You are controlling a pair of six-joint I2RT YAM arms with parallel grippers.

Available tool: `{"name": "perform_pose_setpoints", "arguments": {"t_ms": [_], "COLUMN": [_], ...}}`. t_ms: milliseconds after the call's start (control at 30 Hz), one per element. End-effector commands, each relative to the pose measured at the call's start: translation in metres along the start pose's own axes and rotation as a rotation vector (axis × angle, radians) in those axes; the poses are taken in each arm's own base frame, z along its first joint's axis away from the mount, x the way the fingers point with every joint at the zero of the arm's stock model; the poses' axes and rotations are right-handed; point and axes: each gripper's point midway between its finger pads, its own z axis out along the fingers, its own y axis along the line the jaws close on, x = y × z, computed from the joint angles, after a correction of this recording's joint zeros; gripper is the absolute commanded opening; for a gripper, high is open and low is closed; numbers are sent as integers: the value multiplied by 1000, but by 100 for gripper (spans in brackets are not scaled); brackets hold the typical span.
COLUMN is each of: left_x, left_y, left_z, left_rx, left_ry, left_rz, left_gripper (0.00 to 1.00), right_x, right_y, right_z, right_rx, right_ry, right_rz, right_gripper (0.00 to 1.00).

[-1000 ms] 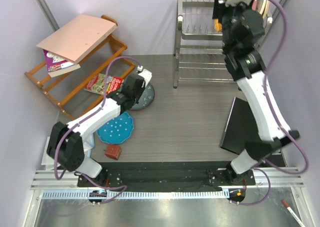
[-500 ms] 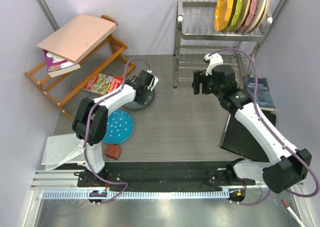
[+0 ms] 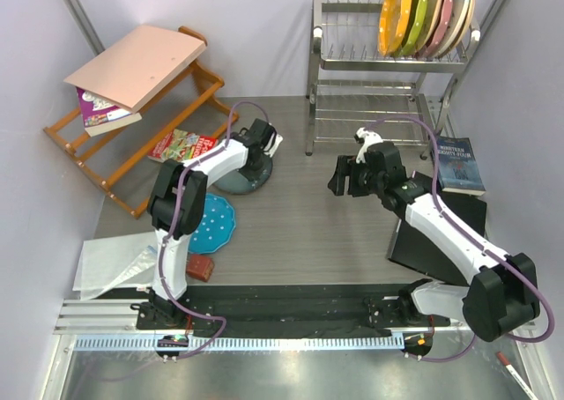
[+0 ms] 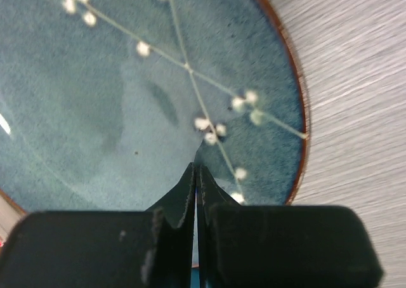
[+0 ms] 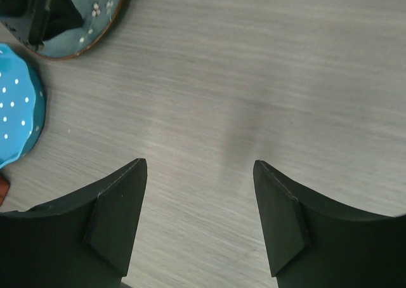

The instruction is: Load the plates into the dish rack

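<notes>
Grey wood-grain table (image 3: 308, 233) underlies everything. On it the left gripper (image 4: 194, 169) sits low over the dark speckled plate (image 4: 127, 78), jaws pressed flat together with nothing I can see between them. The tips look to be on or just above the glaze near the brown rim, and I cannot tell which. That plate lies flat, with the blue dotted plate (image 3: 210, 224) near it on the side toward the arm bases. I judge both to be stiff, weighty glazed ceramic: slick, easy to chip, best taken at the rim with one finger under the lip. Lying flat, that lip offers little room. The right gripper (image 5: 200, 164) hangs spread over bare table, holding nothing. Further out, the dish rack (image 3: 352, 62) stands at the far edge, with the orange plate (image 3: 394, 17) and lime green plate (image 3: 414, 12) upright in its top tier. Only the left wrist camera shows the closed jaws clearly, and both wrist cameras show the white blossom pattern; only the overhead shows the rack — well apart from the plates on the table.
</notes>
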Motion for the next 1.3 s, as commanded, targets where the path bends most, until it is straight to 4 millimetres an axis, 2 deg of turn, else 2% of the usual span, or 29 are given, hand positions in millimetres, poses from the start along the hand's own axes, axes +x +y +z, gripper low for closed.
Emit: {"name": "perform_pose_setpoints", "arguments": {"t_ms": [0, 167, 333, 367, 467, 567, 733, 767, 833, 867, 1000, 1067, 1167, 1267], "left_x": [4, 11, 20, 20, 24, 24, 18, 16, 8, 6, -15, -20, -20, -16], "left_y": [-24, -55, -104, -119, -147, -161, -155, -154, -146, -145, -121, -106, -91, -85], "left_z": [1, -1, -1, -5, -10, -12, -8, -8, -17, -21, -42, -51, -52, -50], "left_rx": [111, 153, 203, 217, 249, 249, 191, 186, 145, 115, -62, -154, -239, -265], "left_ry": [35, 50, 62, 56, 56, 45, 28, 23, -9, -23, -147, -190, -203, -201], "left_rz": [6, 54, 131, 157, 202, 229, 237, 241, 273, 296, 330, 340, 365, 392], "left_gripper": [0, 0, 0, 0, 0, 0, 1, 10, 23, 37, 55, 57, 56, 53], "right_x": [-2, 7, 18, 19, 25, 29, 34, 34, 37, 38, 44, 46, 48, 48], "right_y": [13, 5, -6, -11, -22, -29, -37, -38, -40, -41, -44, -45, -46, -47], "right_z": [8, 8, 3, 2, -3, -7, -10, -12, -13, -14, -15, -15, -15, -14], "right_rx": [-82, -74, -54, -45, -20, -5, 9, 13, 17, 17, 22, 24, 27, 28], "right_ry": [-28, -23, -9, -8, -6, -9, -12, -17, -14, -12, -7, -5, -2, -2], "right_rz": [105, 133, 164, 172, 193, 208, 228, 230, 238, 238, 247, 249, 255, 255], "right_gripper": [73, 73, 73, 73, 73, 73, 73, 73, 73, 74, 74, 74, 74, 75]}}
